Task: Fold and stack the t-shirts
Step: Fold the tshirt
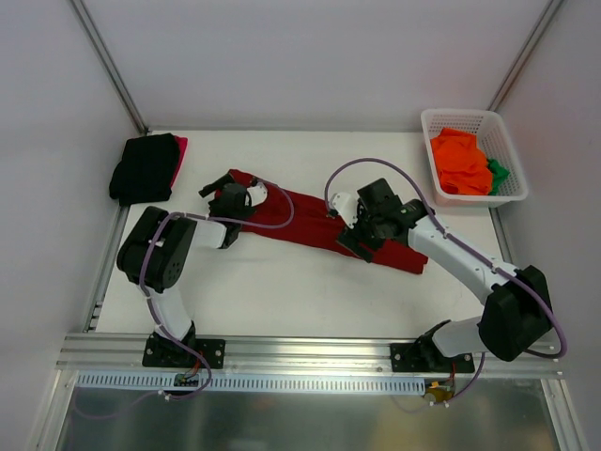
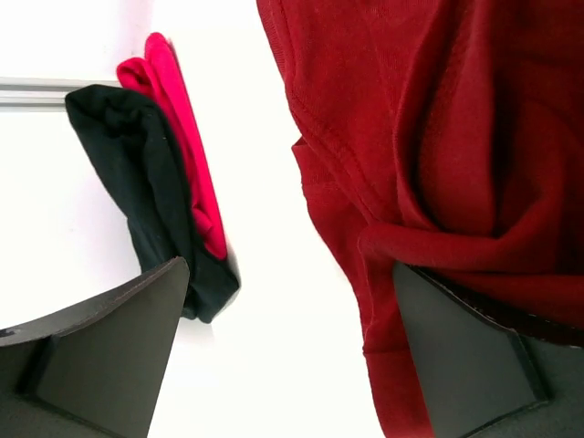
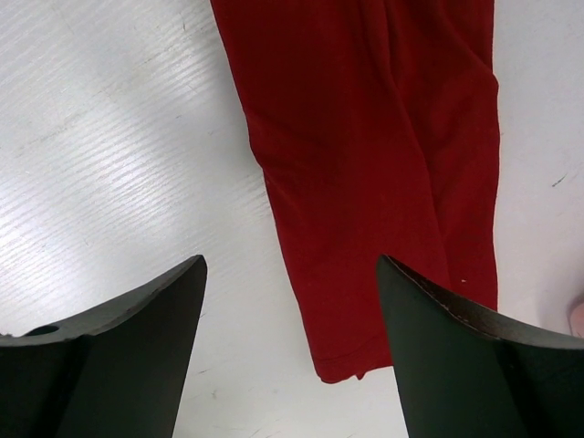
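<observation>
Left fingers [image 2: 100, 347] stand released beside the bunched edge of the dark red t-shirt [image 2: 347, 109]; right fingers [image 3: 119, 356], released too, straddle its hem corner above the table [image 3: 109, 137].

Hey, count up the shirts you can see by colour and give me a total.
Dark red shirt: 1
Black shirt: 1
Bright red shirt: 1
Orange shirt: 1 showing, bunched
Green shirt: 1, mostly hidden
Total: 5

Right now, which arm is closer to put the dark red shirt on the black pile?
Probably the left arm. Its jaws are open at the end of the dark red shirt nearest the black shirt pile. The right arm hovers farther along the cloth, away from that pile.
</observation>
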